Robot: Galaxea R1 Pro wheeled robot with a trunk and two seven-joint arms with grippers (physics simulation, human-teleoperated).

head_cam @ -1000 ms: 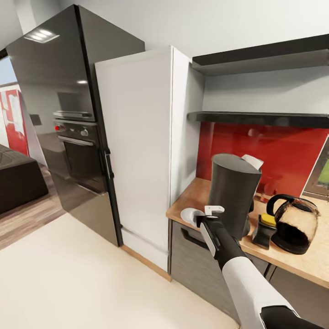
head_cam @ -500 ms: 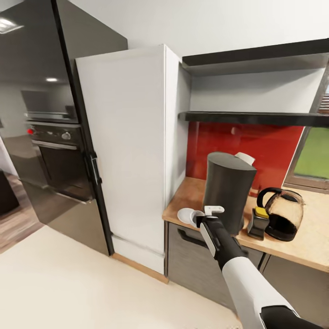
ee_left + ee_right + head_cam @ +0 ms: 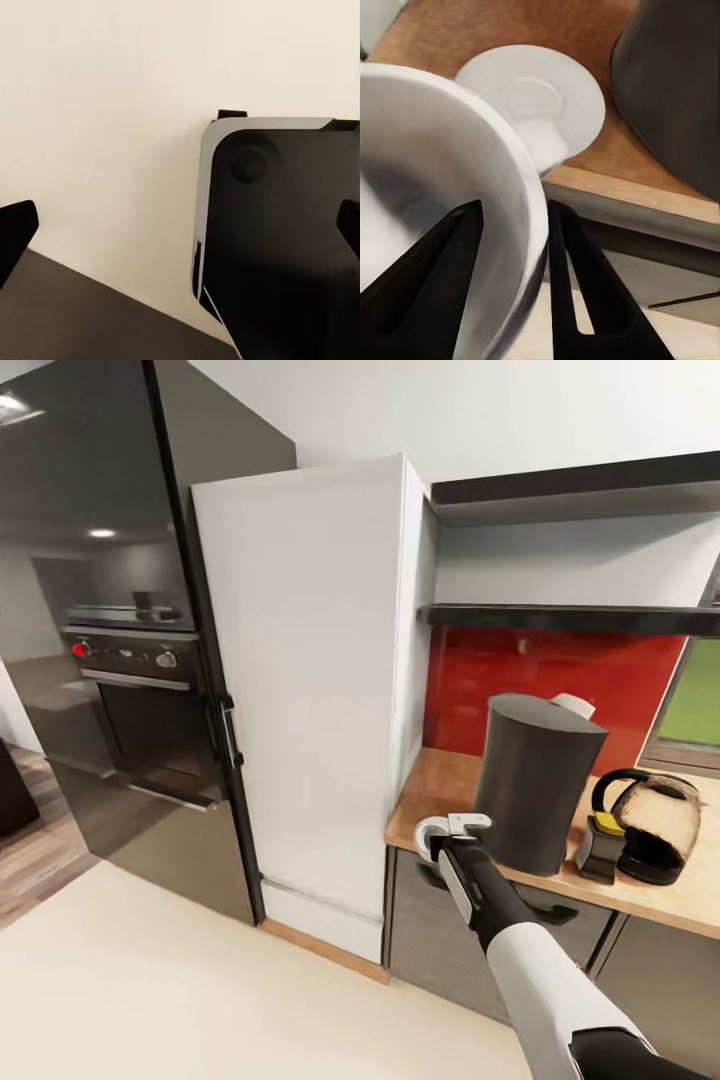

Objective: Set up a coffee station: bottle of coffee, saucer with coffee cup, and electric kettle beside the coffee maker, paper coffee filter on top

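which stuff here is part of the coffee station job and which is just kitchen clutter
Job things:
- tall dark grey coffee maker
- white round saucer
- white coffee cup held in right gripper
- glass electric kettle
- wooden countertop

Lying about:
- black oven
- white tall cabinet
- dark wall shelf

We see bare worktop (image 3: 440, 785) left of the coffee maker (image 3: 535, 785), w/ the saucer (image 3: 534, 101) near its edge. Tall cabinet (image 3: 310, 690) walls the left; kettle (image 3: 655, 825) crowds the right.
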